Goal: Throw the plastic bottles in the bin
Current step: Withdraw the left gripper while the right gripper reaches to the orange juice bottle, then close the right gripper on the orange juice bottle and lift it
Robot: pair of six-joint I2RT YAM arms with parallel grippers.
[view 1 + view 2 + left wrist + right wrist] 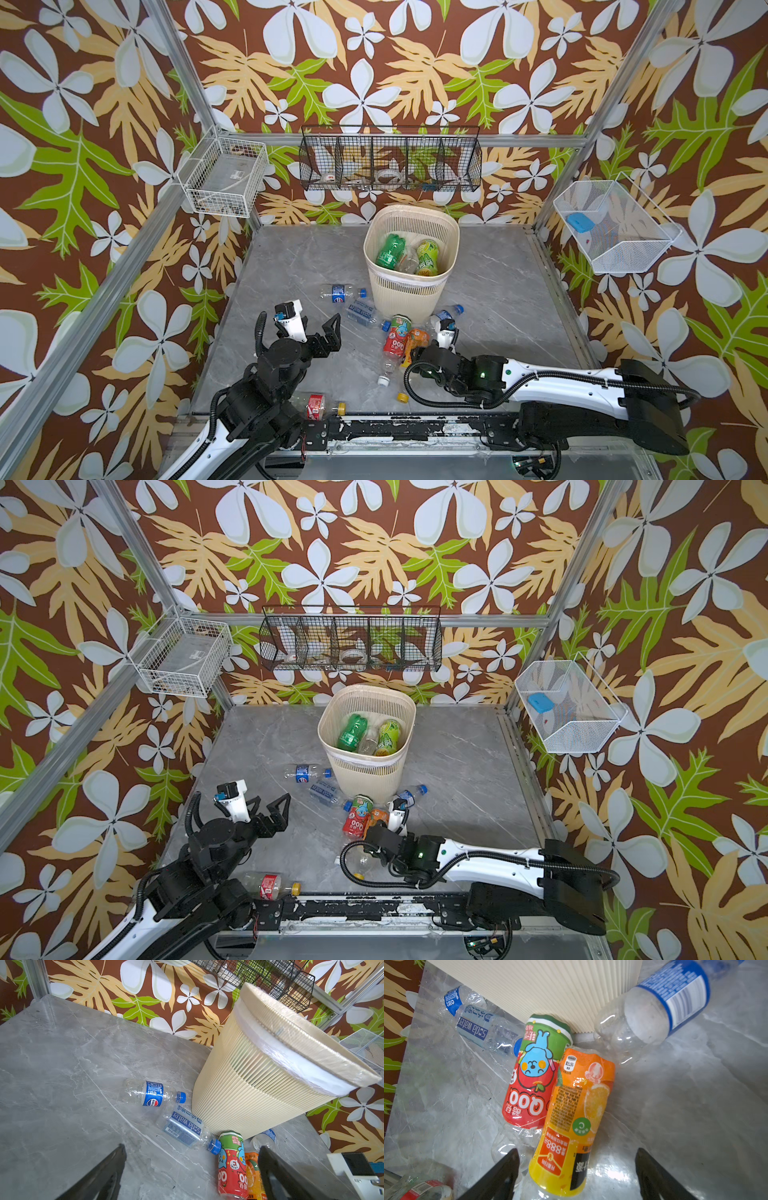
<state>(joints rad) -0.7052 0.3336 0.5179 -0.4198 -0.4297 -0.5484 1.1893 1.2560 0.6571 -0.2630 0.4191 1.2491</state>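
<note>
Currently: left end effector (pixel 321 323) wide open above the counter (pixel 498 291); right end effector (pixel 576 1150) spread astride the orange-label bottle (pixel 577 1093), ungripped, lying against the Qoo bottle (pixel 529 1084) before the cream bin (pixel 409 291).

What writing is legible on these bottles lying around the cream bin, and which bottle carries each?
"soda water": clear plastic bottle with pale blue label.
"Qoo": red-and-green labelled plastic bottle with a blue cartoon figure.
"888": orange-labelled plastic bottle.
Pepsi globe logo, characters beside it too small: clear bottle with dark blue label.
Red-labelled clear bottle with yellow cap: too blurred.
</note>
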